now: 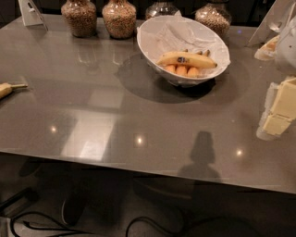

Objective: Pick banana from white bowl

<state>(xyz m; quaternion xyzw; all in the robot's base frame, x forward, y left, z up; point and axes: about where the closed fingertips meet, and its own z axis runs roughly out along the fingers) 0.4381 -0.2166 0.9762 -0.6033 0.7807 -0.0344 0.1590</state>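
The banana (186, 59), long and yellow with a dark blue sticker at its middle, lies across the white bowl (149, 46) at the back centre of the grey table. It rests on several short orange pieces (181, 70) and crumpled white paper. My gripper (279, 113), pale cream, hangs at the right edge of the view above the table. It is to the right of the bowl and nearer the front, well apart from the banana.
Several glass jars (79, 16) of grains stand along the back edge behind the bowl. A pale banana piece (5, 89) lies at the left edge. A white card stand (30, 11) is at the back left. Cables (41, 227) lie on the floor in front.
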